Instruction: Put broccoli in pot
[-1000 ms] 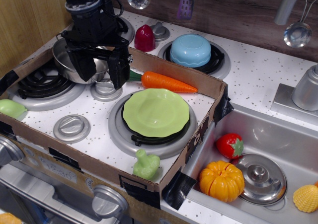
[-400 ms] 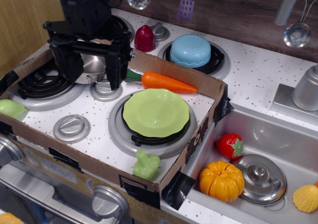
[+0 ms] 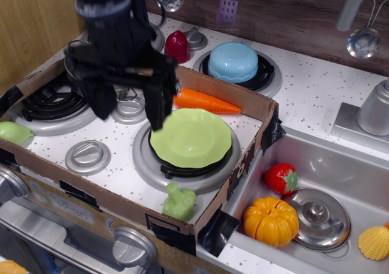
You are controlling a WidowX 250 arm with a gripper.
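While its two black fingers are hanging spread wide apart with nothing between them, the gripper [image 3: 130,107] is hovering over the stovetop, just left of the plate [image 3: 191,137]. The left finger is reaching down over the near edge of the left burner [image 3: 48,107], and the right finger is overlapping the plate's left rim in this view; whether either is touching anything cannot be told. The dark arm is rising from the gripper toward the top of the frame and is covering most of the pot [image 3: 79,67], of which only a strip of steel rim is showing at the back left of the stove. The broccoli [image 3: 179,202] is sitting well apart from the gripper, in the near right corner of the cardboard box wall [image 3: 237,98], just in front of the plate's burner and against the front cardboard edge. A carrot [image 3: 206,101] is lying behind the plate, along the far cardboard wall. A pale green piece [image 3: 13,132] is resting at the left edge of the stove. Behind the box, a blue bowl [image 3: 233,61] is sitting upside down on a back burner, with a dark red piece [image 3: 177,46] beside it. In the sink [image 3: 358,177] to the right, a strawberry [image 3: 281,178], a pumpkin [image 3: 271,220] and a steel lid [image 3: 317,216] are lying close together.
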